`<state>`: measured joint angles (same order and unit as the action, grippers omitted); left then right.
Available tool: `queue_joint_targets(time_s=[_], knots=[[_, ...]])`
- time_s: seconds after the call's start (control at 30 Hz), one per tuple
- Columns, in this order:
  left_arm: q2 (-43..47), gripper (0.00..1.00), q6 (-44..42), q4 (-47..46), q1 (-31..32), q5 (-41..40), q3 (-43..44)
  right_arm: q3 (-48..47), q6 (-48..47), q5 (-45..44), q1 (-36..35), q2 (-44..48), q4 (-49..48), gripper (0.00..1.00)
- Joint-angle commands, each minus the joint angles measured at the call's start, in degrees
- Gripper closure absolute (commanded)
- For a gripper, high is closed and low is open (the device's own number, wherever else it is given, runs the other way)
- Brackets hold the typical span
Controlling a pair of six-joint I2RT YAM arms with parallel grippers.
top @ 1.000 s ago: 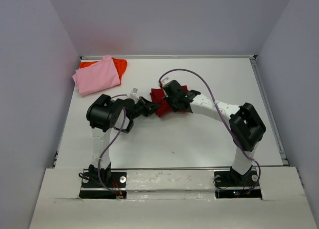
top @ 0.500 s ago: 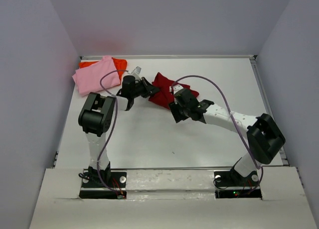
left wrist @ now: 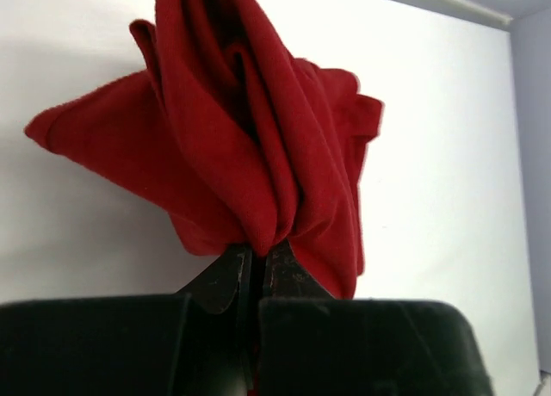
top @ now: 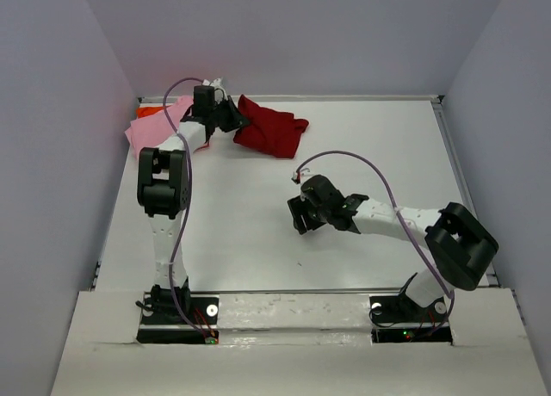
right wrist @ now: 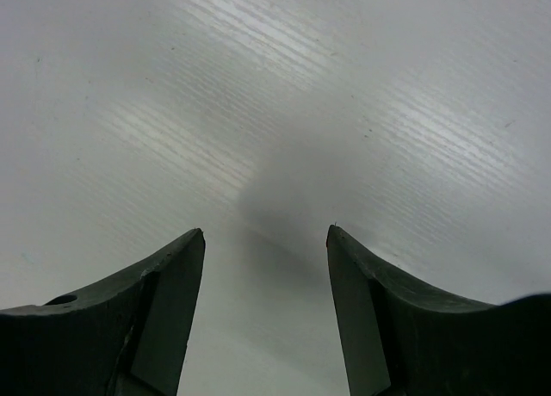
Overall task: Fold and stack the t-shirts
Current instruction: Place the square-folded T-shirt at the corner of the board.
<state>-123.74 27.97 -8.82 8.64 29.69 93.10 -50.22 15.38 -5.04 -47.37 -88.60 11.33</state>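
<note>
The dark crimson t-shirt [top: 271, 129] lies bunched at the back of the table, its left edge pinched in my left gripper [top: 231, 120]. In the left wrist view its folds [left wrist: 250, 146] fan out from the shut left gripper [left wrist: 258, 254]. Behind the left arm lies the light pink t-shirt [top: 153, 138], on top of the orange-red t-shirt [top: 148, 111], of which only a sliver shows. My right gripper [top: 297, 217] hovers low over bare table in the middle, open with nothing between its fingers [right wrist: 172, 284].
The raised table rim [top: 344, 97] runs along the back, and purple-grey walls close in on three sides. Both arm bases [top: 176, 314] stand at the near edge.
My left gripper has dragged the crimson t-shirt back and left toward the pink one. My right gripper let go of it, opened and drew back toward the table's middle.
</note>
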Motion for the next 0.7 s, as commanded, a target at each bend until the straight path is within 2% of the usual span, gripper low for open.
queue_joint_targets(time_s=[0.0,0.13,0.27,0.67], knots=[[-3.4,1.00,-9.0,15.5,-1.5,-1.6,11.5,1.8,1.3,1.4,-0.7,1.7,-6.0,0.36],[-7.2,1.00,-12.1,20.8,-3.0,-2.1,19.4,2.8,1.6,2.4,-1.2,0.3,-7.6,0.36],[-12.6,1.00,-16.3,28.7,-4.0,-5.3,32.3,2.8,1.8,3.1,-1.8,-1.0,-9.0,0.36],[-10.6,1.00,-16.1,28.0,-7.4,-6.8,36.9,2.1,2.3,4.2,-2.8,-5.4,-10.8,0.37]])
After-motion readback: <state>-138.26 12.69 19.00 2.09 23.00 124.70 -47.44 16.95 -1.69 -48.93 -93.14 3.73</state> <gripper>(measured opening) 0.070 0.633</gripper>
